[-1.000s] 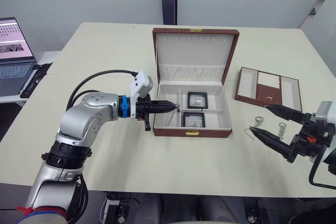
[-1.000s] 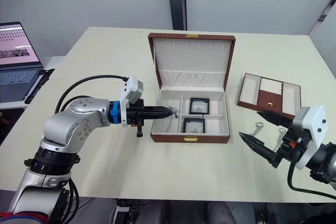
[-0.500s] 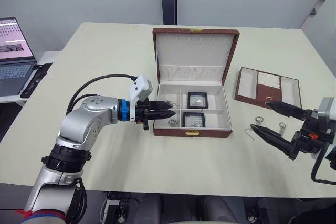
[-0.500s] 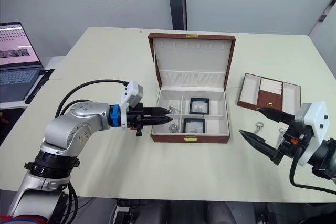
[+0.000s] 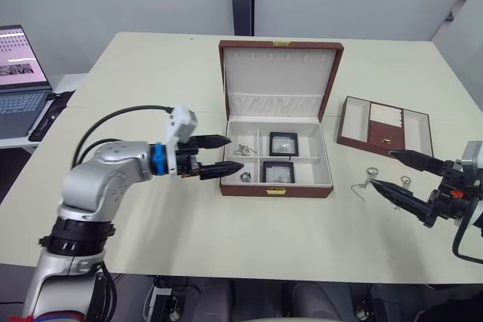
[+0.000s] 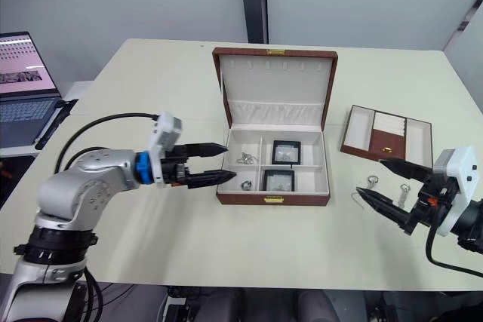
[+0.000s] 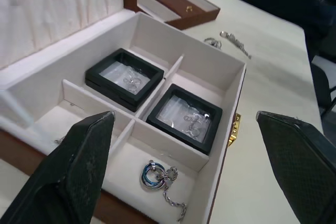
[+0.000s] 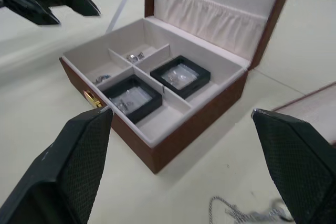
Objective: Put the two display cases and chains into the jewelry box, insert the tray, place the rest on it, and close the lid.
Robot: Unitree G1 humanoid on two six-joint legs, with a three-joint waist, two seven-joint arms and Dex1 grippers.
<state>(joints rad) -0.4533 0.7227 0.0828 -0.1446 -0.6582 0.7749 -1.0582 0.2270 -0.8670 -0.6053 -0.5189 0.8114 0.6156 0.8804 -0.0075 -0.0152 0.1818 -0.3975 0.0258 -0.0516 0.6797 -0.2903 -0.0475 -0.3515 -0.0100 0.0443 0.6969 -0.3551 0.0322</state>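
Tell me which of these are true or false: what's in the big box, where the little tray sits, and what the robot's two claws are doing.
1. Both display cases lie inside the jewelry box. True.
2. The tray is already fitted into the box. False: it sits on the table to the right of the box.
3. The lid stands open. True.
4. The left gripper is shut on a chain. False: its fingers are apart and hold nothing; the chains lie in the box's left compartments.
5. The right gripper is open, near two small silvery pieces on the table. True.
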